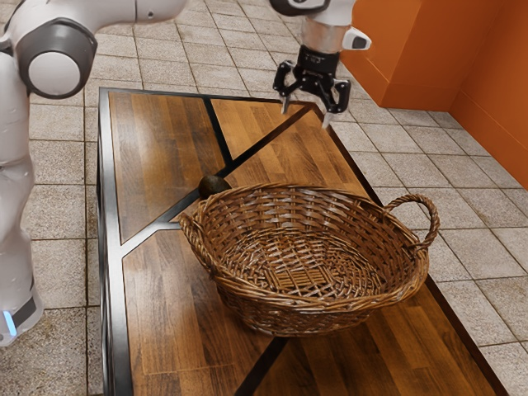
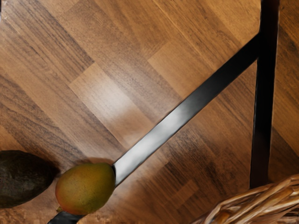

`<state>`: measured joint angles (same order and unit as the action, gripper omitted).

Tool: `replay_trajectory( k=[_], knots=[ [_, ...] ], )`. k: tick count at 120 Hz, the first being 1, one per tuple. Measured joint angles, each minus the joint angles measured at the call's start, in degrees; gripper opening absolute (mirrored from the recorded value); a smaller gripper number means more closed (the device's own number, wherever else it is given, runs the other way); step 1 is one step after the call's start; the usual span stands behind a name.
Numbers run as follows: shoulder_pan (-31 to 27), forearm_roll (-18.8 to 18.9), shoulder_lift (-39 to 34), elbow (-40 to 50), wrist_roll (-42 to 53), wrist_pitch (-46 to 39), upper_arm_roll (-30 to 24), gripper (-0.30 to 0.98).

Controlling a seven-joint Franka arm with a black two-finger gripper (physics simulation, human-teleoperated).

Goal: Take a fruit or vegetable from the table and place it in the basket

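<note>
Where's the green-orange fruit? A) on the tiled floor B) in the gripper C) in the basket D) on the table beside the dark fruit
D: the wrist view shows the green-orange fruit on the wooden table, right beside the dark fruit.

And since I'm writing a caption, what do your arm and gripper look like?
My arm is white with rounded links, dark grey joint covers and a blue light strip low down. The gripper is black, with two jointed fingers and pale tips.
</note>
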<state>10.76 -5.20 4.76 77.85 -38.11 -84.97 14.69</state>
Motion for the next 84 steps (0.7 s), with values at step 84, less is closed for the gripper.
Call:
replay_trajectory(
  k=[84],
  knots=[
    [-0.57, -1.4, -14.31, 26.36, -2.0, -0.86, 1.76, 0.69]
  ],
)
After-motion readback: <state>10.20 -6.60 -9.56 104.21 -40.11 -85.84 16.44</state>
